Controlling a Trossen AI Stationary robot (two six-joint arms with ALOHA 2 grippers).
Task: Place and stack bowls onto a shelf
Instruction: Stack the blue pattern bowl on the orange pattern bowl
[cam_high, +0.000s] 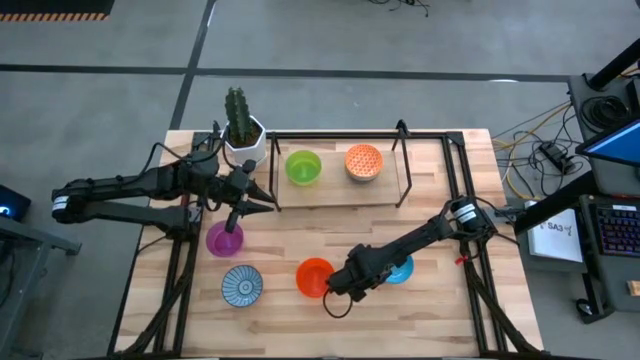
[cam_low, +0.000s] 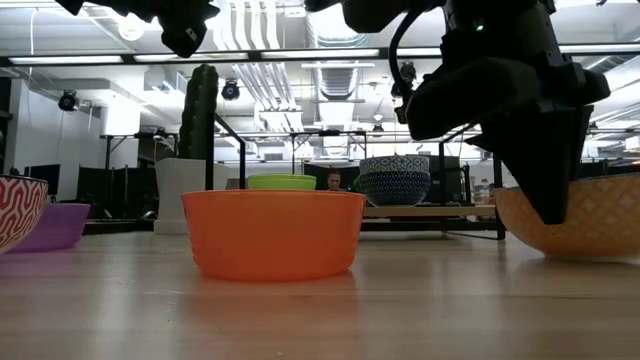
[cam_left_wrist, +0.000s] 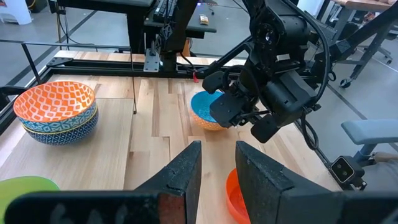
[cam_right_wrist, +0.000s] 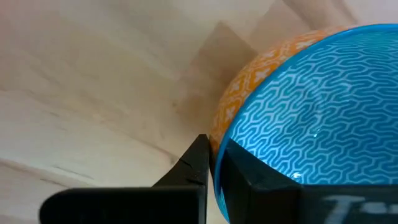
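Currently pinching the near rim of the blue-lined bowl with the right hand: one finger lying inside the bowl, the other against its orange patterned outside, almost no gap between them, seemingly clamping the wall. Not yet lifting, judging by the low view, where the bowl is sitting flat on the desk just beside the orange-red bowl.

Needing next, probably, to carry it away from the desk's front edge toward the shelf, which is lying well apart toward the far edge, long axis running side to side. Already holding a green bowl and a stacked pair, and leaving bare board between and beside them. Reaching more easily from the right side, being the nearer arm to both bowl and the shelf's right end.

Hovering with the left hand above the purple bowl, fingers parted narrowly, gripping nothing.

Finding no brand, label or readable writing on bowls or shelf.
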